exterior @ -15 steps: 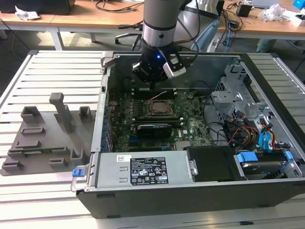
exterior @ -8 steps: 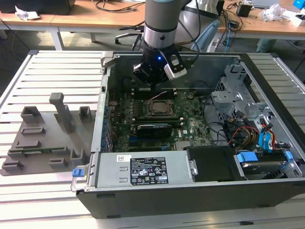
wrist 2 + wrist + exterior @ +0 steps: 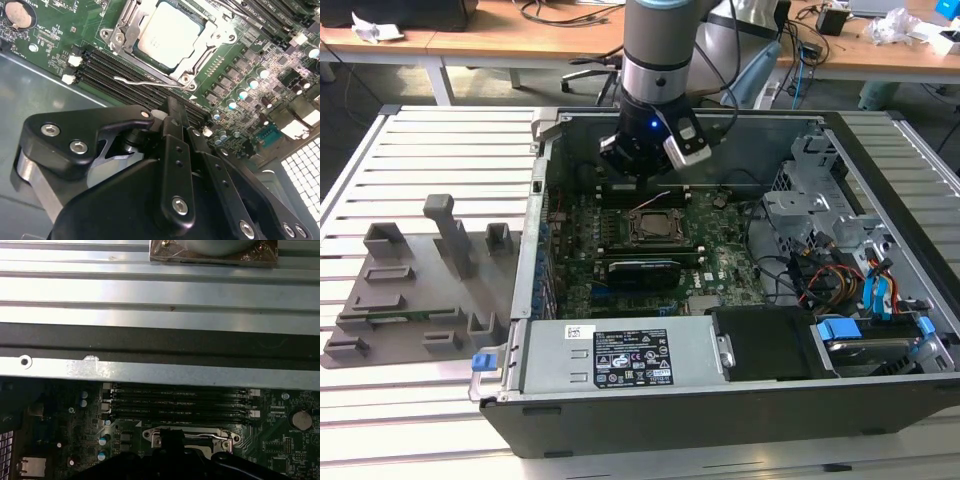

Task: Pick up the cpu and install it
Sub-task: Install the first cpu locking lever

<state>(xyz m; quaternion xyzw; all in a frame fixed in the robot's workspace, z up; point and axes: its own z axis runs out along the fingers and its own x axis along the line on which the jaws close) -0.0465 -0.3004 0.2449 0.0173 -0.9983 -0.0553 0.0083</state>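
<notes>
Black gripper [image 3: 172, 112] hogging the lower half of the second wrist view, linkages and bolts right up against the lens; fingers pinched together to a narrow tip, nothing held between them, though the tip itself partly lost behind the linkage. Just past that tip, the cpu [image 3: 169, 34] at upper centre, silvery top seated flat inside the socket frame [image 3: 129, 31], thin wire lever [image 3: 145, 79] lying loose beside it; not touching the gripper, small gap over the memory slots [image 3: 112, 67].

In the exterior view, arm [image 3: 658, 60] dropping in from top centre, gripper [image 3: 640, 170] hovering above the socket [image 3: 654, 224] mid-frame; tight quarters, case [image 3: 620, 420] back wall close behind, black expansion card [image 3: 640, 268] just below the socket, drive cage [image 3: 810, 210] and cable tangle [image 3: 835, 280] to the exterior view's right. Plenty of free slatted table [image 3: 430, 150] on the exterior view's left around the grey fixture tray [image 3: 395, 300].

First wrist view: case rim [image 3: 150, 372] cutting straight across mid-frame, socket half hidden by dark gripper bodywork at bottom centre; chip itself hard to make out there.
</notes>
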